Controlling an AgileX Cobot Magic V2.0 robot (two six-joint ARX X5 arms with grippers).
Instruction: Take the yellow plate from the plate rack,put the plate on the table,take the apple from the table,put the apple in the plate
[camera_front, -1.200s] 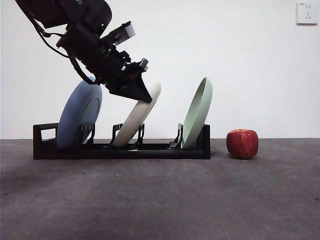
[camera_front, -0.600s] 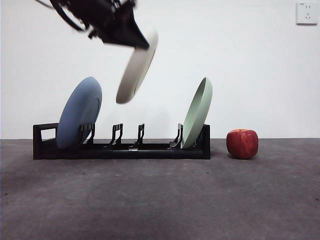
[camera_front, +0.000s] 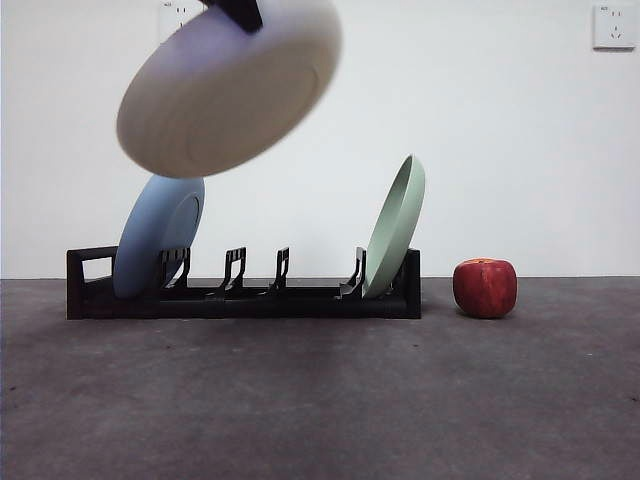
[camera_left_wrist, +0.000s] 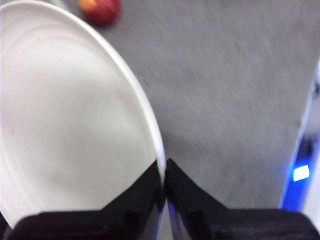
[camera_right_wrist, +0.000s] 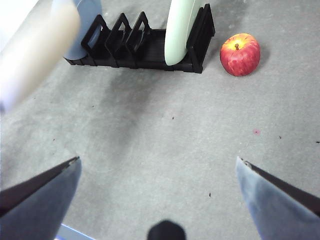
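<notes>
Your left hand (camera_left_wrist: 164, 172) pinched the yellow plate (camera_front: 228, 88) by its rim, underside tilted toward the front camera; your right hand (camera_right_wrist: 157, 162) gaped empty.

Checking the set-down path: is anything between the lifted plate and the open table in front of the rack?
Nothing visible. The yellow plate, held by the left end effector, hangs above the plate rack; the table below looks bare.

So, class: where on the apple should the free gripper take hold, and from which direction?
Come from above and close on the sides of the apple. It sits upright on the table, stem up, clear of the plate rack, and the right gripper is open, high above.
</notes>
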